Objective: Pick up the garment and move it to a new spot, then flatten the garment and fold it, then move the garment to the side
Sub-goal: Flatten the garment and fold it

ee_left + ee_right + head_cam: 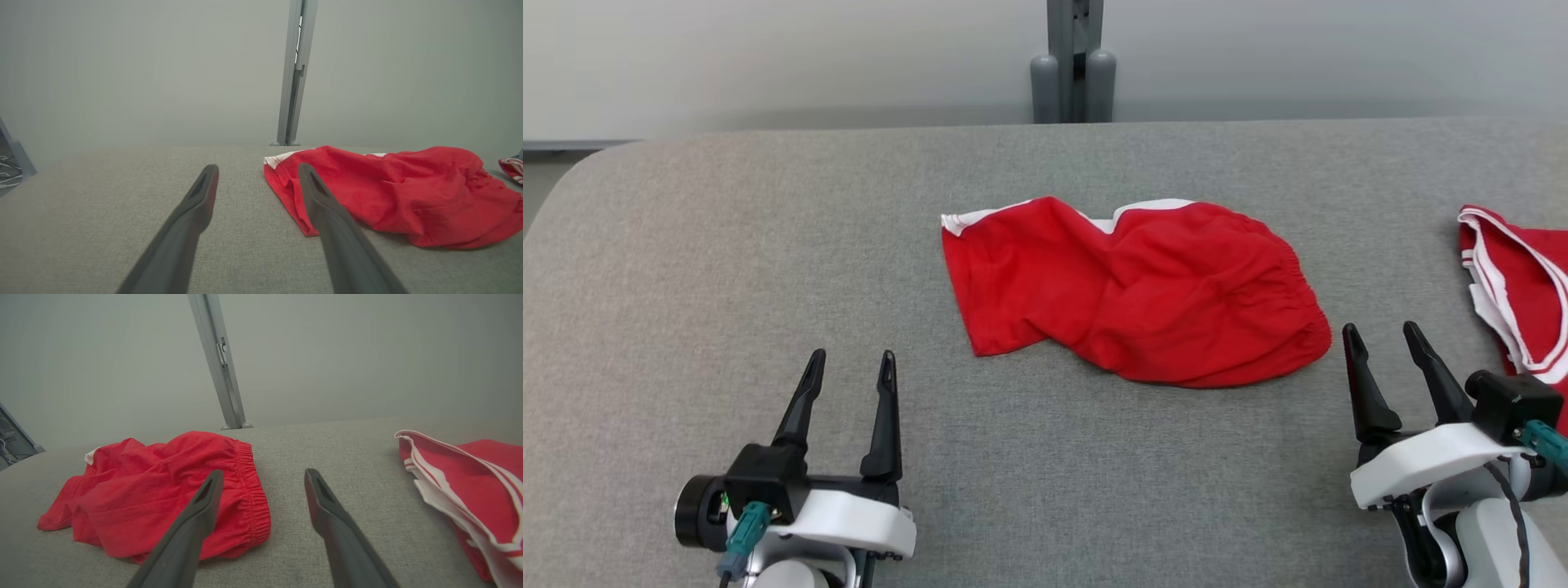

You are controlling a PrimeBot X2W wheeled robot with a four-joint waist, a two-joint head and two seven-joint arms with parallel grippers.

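The garment (pixel 1135 290) is a pair of red shorts with white trim, lying rumpled in the middle of the grey table (pixel 727 245); its elastic waistband points right. It also lies to the right in the left wrist view (pixel 392 196) and to the left in the right wrist view (pixel 163 490). My left gripper (pixel 851 365) hovers open at the lower left, well short of the garment's left leg. Just off the waistband at the lower right, my right gripper (pixel 1382 336) is open too. Nothing sits between the fingers of either gripper (pixel 257 171) (pixel 263 477).
A second red garment with white stripes (pixel 1515 294) lies at the table's right edge, close to my right gripper; it shows too in the right wrist view (pixel 470 490). A grey post (pixel 1074 61) stands behind the table's far edge, against a pale wall.
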